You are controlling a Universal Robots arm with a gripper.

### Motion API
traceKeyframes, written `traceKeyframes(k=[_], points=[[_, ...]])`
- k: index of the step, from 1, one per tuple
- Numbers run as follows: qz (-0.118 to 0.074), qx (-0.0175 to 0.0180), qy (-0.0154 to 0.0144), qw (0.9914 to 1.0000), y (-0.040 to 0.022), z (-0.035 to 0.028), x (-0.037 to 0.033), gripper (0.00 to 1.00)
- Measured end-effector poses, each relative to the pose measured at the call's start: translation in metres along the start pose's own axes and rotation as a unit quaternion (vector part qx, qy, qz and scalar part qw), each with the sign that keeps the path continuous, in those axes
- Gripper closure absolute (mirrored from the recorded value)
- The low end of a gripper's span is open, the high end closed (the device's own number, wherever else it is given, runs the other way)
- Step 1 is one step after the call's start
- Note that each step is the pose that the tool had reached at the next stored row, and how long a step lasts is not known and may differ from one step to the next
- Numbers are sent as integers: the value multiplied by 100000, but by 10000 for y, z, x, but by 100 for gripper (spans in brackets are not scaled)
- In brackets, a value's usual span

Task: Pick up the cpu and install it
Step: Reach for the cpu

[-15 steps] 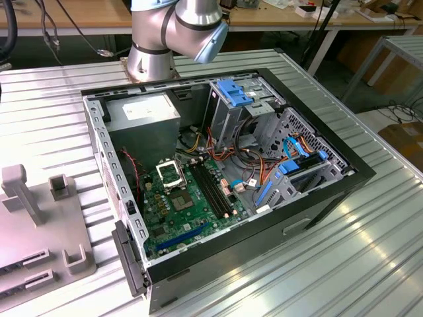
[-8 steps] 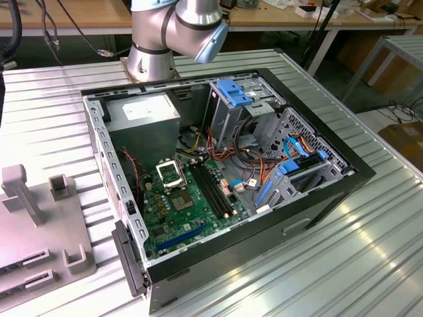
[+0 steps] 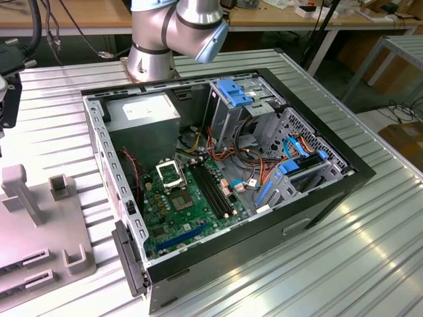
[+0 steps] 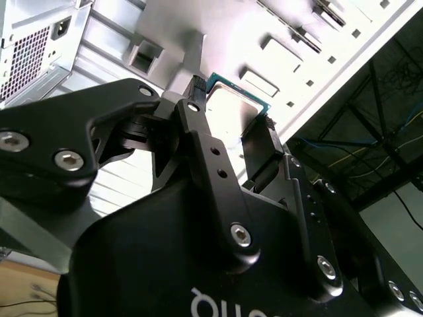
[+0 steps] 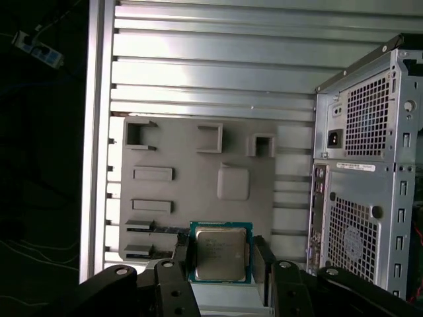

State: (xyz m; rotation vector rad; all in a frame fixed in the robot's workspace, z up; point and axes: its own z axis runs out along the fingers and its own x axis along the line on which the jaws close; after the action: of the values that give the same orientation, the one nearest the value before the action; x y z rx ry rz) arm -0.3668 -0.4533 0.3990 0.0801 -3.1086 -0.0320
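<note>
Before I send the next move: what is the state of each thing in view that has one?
cpu: gripped, over the grey fixture plate.
gripper: shut on the cpu.
computer case: lying flat, side open.
cpu socket: empty.

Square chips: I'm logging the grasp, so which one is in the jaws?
The cpu, silver-topped with a green rim, clamped between the jaws over the grey fixture plate; the dark chipset chip sits on the motherboard.
</note>
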Motion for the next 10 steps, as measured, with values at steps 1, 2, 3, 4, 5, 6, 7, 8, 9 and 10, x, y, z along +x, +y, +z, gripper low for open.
traceKeyframes(k=[1, 2, 3, 4, 5, 6, 7, 8, 9, 10], points=[[-5, -5, -4, 100000, -1, 0, -9, 53], [-3, -5, -2, 100000, -1, 0, -17, 53], [-2, -4, -4, 100000, -1, 0, -23, 53], [0, -2, -1, 100000, -2, -1, -30, 53], [-1, 1, 2, 100000, -2, -1, -38, 53], [-3, 15, 4, 100000, -2, -2, -46, 53], [-2, 22, -3, 100000, -3, -1, -53, 53], [1, 34, -1, 100000, -3, -1, -59, 53], [0, 34, 1, 100000, -3, -1, -65, 53], [0, 40, 4, 100000, -4, -2, -85, 53]])
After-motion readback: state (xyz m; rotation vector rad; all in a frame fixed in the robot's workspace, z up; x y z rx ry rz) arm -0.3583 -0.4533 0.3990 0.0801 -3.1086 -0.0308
